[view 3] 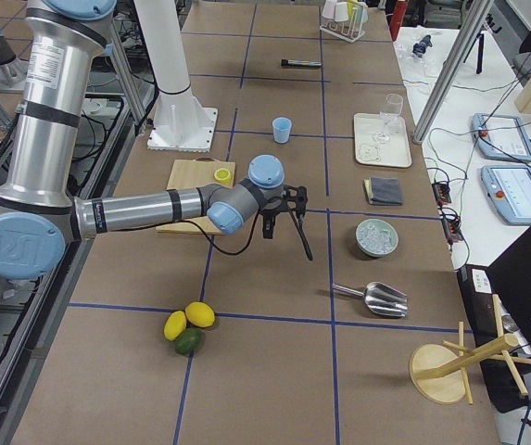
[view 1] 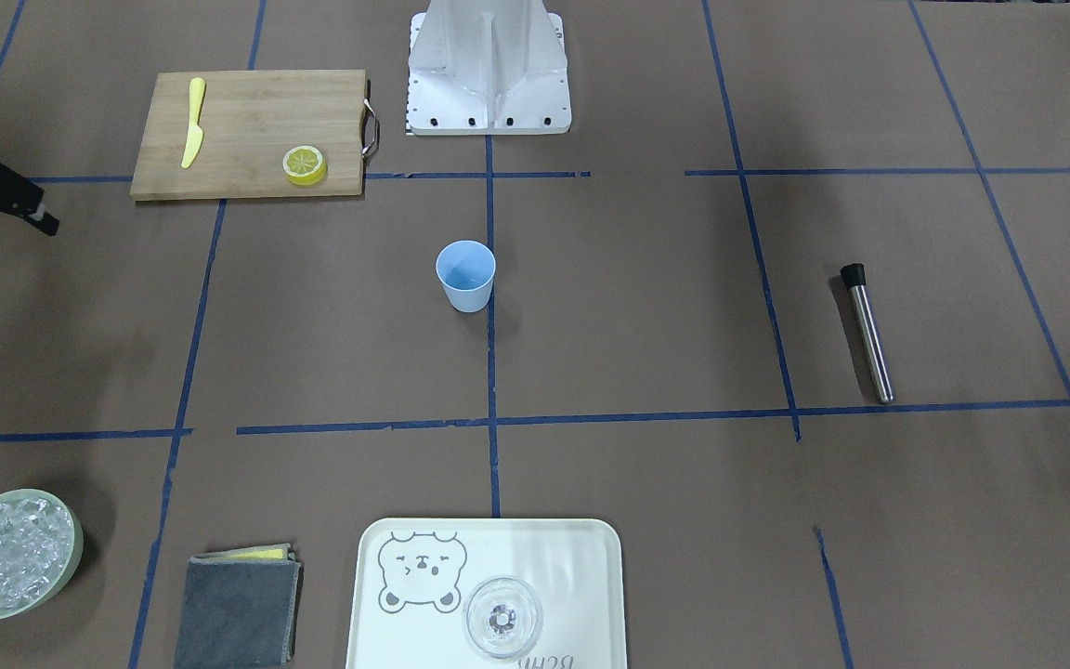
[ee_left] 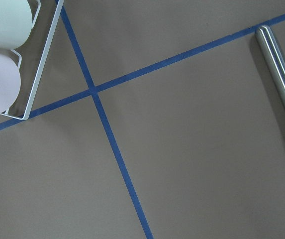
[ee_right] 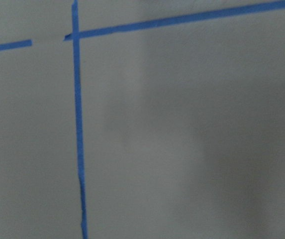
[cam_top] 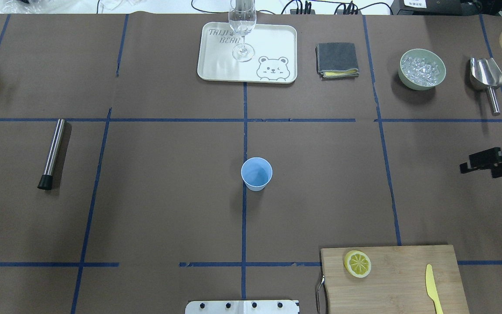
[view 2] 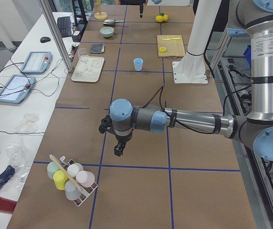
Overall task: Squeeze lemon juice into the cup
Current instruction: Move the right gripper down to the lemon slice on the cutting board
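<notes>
The lemon point(cam_top: 357, 264) is a thick cut piece lying flat on the wooden cutting board point(cam_top: 399, 283), near its edge towards the table's middle; it also shows in the front view point(view 1: 304, 165). The light-blue cup point(cam_top: 256, 174) stands upright and empty at the table's centre, also seen in the front view point(view 1: 466, 276). My right gripper point(cam_top: 479, 168) hovers over bare table far to the right of the cup, beyond the board, and looks open and empty. My left gripper point(view 2: 119, 148) hangs over the table's far left end; it is open.
A yellow knife point(cam_top: 432, 288) lies on the board. A steel muddler point(cam_top: 52, 153) lies at the left. At the far edge are a tray point(cam_top: 216, 65) with a clear glass point(cam_top: 242, 26), a grey cloth point(cam_top: 337, 59), a bowl of ice point(cam_top: 422, 69) and a scoop point(cam_top: 487, 78). A cup rack point(view 2: 72, 179) stands near the left gripper.
</notes>
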You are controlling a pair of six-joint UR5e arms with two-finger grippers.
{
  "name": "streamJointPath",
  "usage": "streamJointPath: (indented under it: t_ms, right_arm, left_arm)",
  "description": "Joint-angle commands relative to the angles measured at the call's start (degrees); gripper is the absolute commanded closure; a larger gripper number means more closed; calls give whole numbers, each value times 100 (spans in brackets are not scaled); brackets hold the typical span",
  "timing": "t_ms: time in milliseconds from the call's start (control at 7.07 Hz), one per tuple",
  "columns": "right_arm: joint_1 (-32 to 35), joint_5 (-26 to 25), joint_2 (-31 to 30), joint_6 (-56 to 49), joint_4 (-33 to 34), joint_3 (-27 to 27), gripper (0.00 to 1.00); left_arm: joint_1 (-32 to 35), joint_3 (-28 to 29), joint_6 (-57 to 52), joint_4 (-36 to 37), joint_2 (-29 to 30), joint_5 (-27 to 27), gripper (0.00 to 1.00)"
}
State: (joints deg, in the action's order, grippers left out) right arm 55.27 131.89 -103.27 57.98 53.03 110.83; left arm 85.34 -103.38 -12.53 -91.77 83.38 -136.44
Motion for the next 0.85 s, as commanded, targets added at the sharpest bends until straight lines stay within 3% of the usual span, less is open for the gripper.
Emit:
streamJointPath:
  t_ms: [0,142,425,708]
  right_arm:
    - [-1863,-1267,0,1048,-206,577,0]
    - [-2549,-1932,9,1353,-180,771,0]
    - [-2934,-2238,1188,1813,1611,965,0]
    - [-3625,-2797,1555,2366,2778,1343,0]
  left_arm:
    - [0,97,-3,-61,186,30,0]
    - [0,107,-3,-61,213,65,0]
    - [0,81,-12,-61,170,65,0]
    - [0,89,-12,-69,152,65,0]
